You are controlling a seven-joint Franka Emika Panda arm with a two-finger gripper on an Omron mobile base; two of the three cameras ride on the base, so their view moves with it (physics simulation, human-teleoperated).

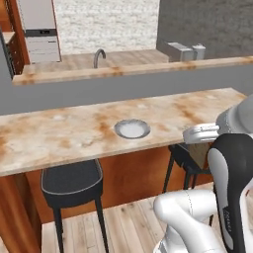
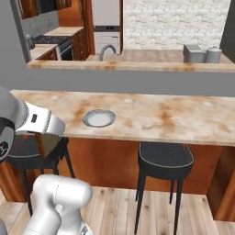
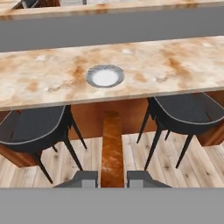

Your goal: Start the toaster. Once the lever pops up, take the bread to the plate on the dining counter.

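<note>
hand view: gripper (image 3: 113,178) clamped on bread (image 3: 112,148), edge-on (long axis toward plate (image 3: 105,76)).

The tabletop (image 1: 59,133) lies bare all along except for the plate (image 1: 132,129), which sits alone near its front edge, so there is open room above and on both sides of it. Behind, a grey wall with a raised ledge (image 1: 123,70) closes off the back edge. Below the front edge, two dark stools (image 3: 30,124) stand apart, with a gap between them.
</note>
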